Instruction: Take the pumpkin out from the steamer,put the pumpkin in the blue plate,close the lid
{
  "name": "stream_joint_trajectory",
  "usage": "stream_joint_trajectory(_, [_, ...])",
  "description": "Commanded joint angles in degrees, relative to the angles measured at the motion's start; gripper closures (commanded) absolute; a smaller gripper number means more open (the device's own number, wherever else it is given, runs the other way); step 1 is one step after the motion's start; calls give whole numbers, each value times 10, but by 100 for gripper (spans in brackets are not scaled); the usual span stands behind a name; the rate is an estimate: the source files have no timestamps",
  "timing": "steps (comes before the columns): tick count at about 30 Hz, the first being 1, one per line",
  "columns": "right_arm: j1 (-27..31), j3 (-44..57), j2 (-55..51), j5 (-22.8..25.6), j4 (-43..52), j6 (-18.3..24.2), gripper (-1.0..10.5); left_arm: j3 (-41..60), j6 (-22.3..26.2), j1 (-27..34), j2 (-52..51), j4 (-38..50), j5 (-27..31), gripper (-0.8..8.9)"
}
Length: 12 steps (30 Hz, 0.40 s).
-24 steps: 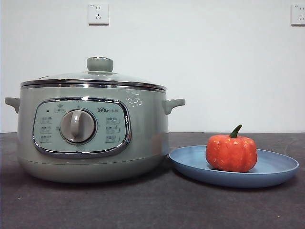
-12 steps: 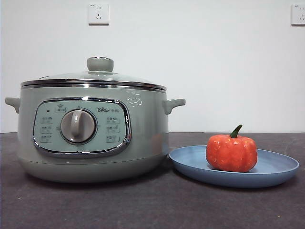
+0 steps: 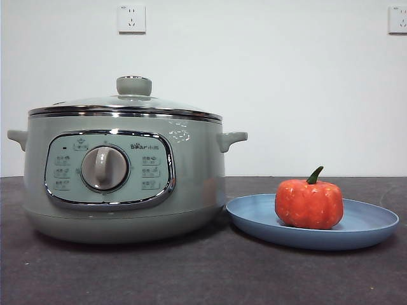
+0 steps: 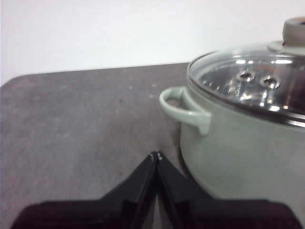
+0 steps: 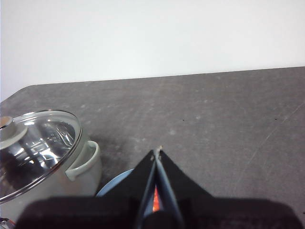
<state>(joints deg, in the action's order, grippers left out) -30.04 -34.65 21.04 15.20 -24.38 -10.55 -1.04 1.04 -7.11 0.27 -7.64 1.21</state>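
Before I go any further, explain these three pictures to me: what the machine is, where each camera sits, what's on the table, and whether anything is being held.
The machine is a robot with two arms at a table, each ending in a gripper of two black jaws.

One picture comes from a low camera looking level across the dark table. It shows the steamer, a pale green cooker, with the lid shut on it. Beside it lies the blue plate, and the pumpkin sits on the plate. No arm shows in this view.

The other two come from cameras on the wrists. The left gripper is over bare table next to the steamer's side handle, jaws closed together, holding nothing. The right gripper is above the plate, also closed and empty; a sliver of orange pumpkin shows beneath it.
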Motion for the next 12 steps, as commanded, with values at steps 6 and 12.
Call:
stream_joint_trajectory(6, [-1, 3, 0, 2, -2, -5, 945, 9, -14, 7, -2, -29, -13, 817])
stream_joint_trajectory(12, [-1, 3, 0, 2, -3, -5, 945, 9, -14, 7, -2, -29, -13, 817])
